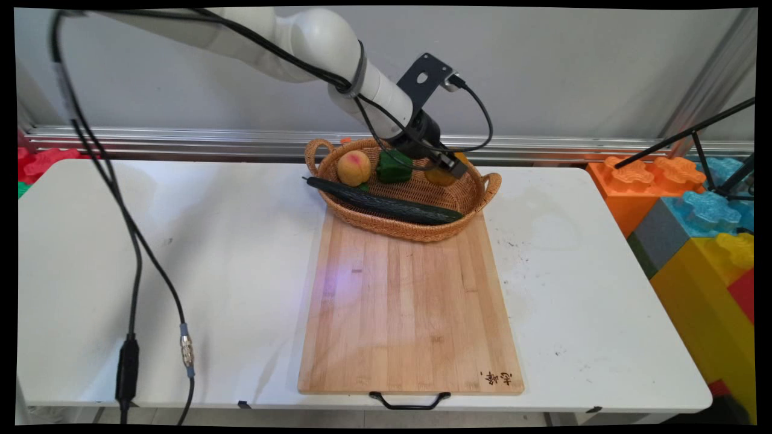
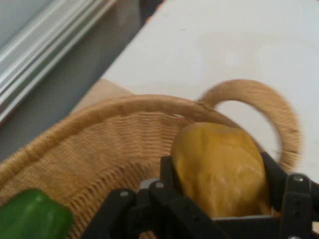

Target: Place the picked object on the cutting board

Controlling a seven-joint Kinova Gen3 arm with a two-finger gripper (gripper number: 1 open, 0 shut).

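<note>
Gripper point(image 2: 224, 199) clamped around yellow fruit point(image 2: 219, 169), perhaps a mango, inside wicker basket point(image 1: 422, 232) beside green pepper point(image 1: 393, 167).

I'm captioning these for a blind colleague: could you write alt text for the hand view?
The end effector grips a yellow fruit between its black fingers inside a wicker basket. A green pepper lies beside it.

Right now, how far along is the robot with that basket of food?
Nothing looks finished: the peach, green pepper and cucumber all lie in the basket, and none is on the cutting board. In hand: the gripper is up at the basket's rim, its fingers closed on either side of the yellow fruit, which is not yet out. The other three items are untouched.
</note>
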